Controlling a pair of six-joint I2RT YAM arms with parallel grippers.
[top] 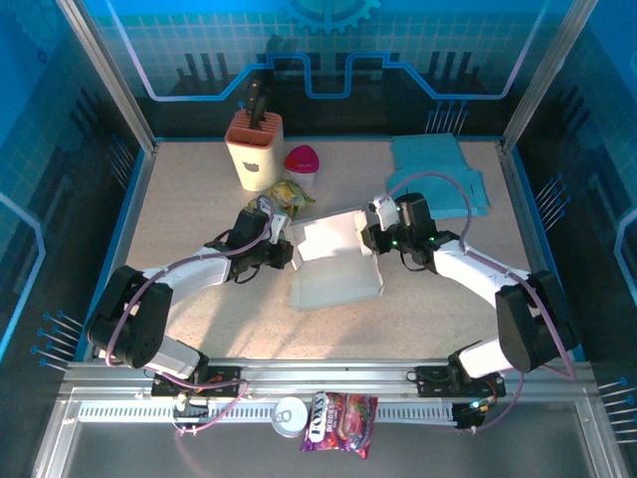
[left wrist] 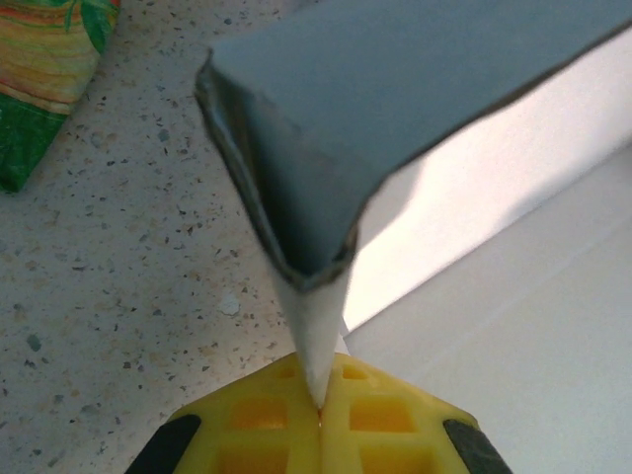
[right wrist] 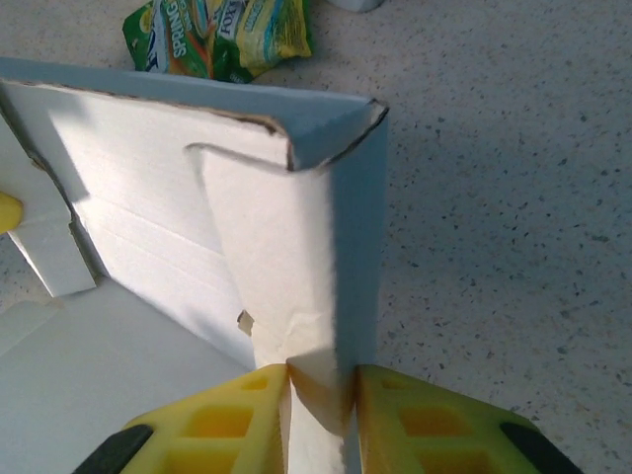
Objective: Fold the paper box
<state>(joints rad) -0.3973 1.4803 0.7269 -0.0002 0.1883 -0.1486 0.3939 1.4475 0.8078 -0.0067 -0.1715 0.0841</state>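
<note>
The box (top: 338,284) sits on the desk (top: 179,209), white and half raised: base flat, far wall standing. We find the left hand (top: 283,251) at the box's far left corner, pressed together on a thin paper flap. In the left wrist view the flap's tip runs down into the seam between the yellow pads (left wrist: 267,430), and the folded box corner rises above them. The right hand (top: 374,239) is at the box's far right corner, pinching a folded-in flap. In the right wrist view its pads (right wrist: 222,420) press on either side of that flap, just below the upright box corner. Behind the box, near its far left corner, we note a green and yellow snack bag (top: 289,194). Farther behind the box stand a knife block (top: 255,149) and a pink-lidded cup (top: 303,164). A blue cloth (top: 438,174) lies behind and right of the box, apart from it.
</note>
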